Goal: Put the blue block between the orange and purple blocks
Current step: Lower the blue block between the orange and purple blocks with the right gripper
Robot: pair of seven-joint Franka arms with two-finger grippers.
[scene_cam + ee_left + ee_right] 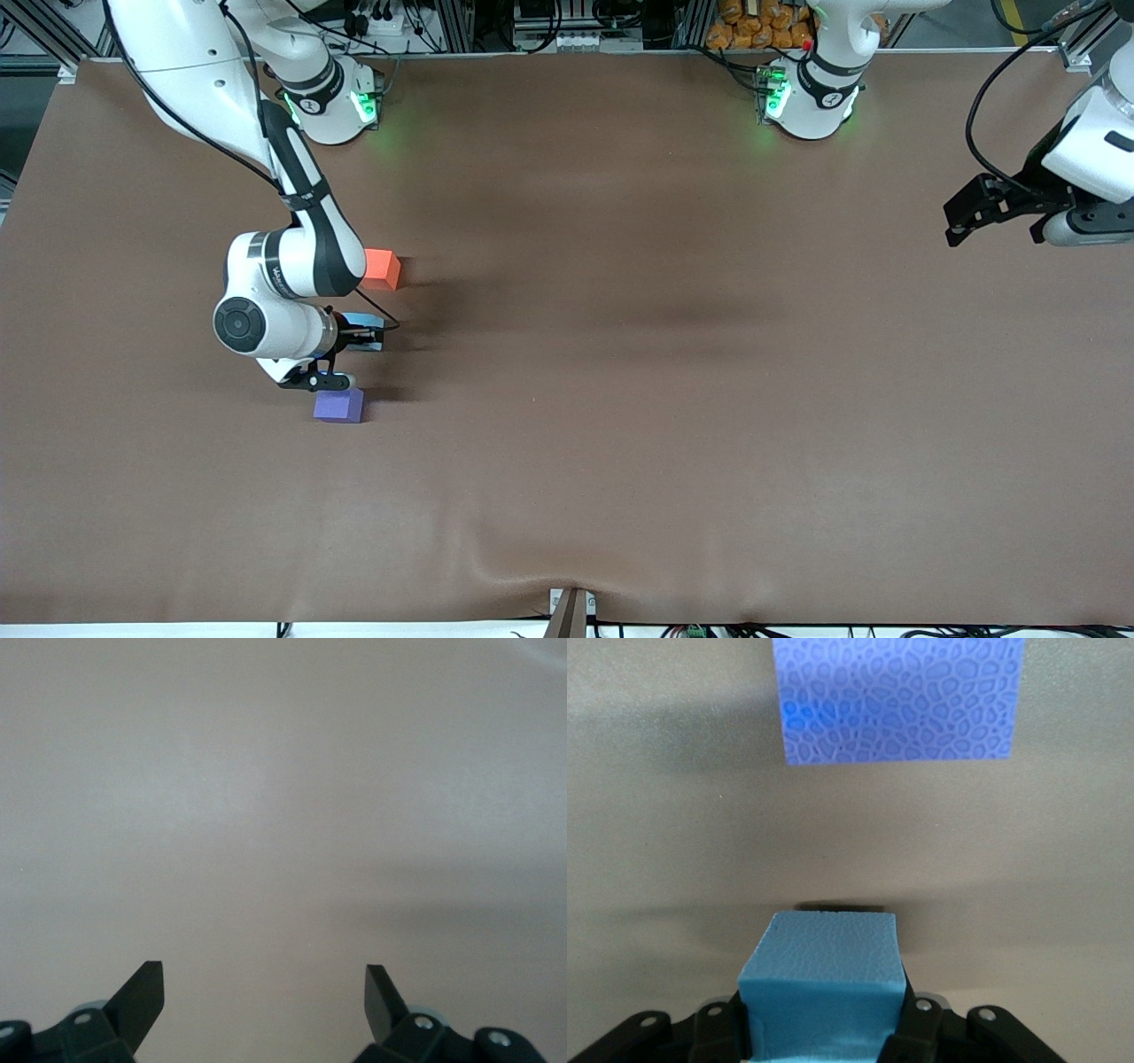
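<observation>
**Right gripper clamps blue block between orange and purple blocks**

Landmark: the purple block [339, 406], sitting on the brown table [620, 443] toward the right arm's end.

Right gripper [330, 365] is low, just above the purple block in the front view, clenched on the blue block [824, 979]. In the right wrist view the light-blue cube sits squeezed between the two black fingers [917, 1019], top face and one side face showing. The purple block [899, 698] is just ahead of the held cube in that view, a bare strip of table between them, not touching. Thin dark shadow line under the blue cube's front edge; can't tell if it rests on the table or hangs just off it.

In the front view only a sliver of the blue block [361, 321] shows past the right arm's wrist, farther from the front camera than the purple block and apart from it.

Orange block [383, 268] lies farther again from the front camera than the purple block, partly hidden by the right arm's forearm. Blue sits between the two, roughly in line.

Left gripper [997, 213] is well apart from the purple block, up over the left arm's end of the table, waiting. Fingers [142, 997] spread wide, released, nothing between them, only bare table below.
</observation>
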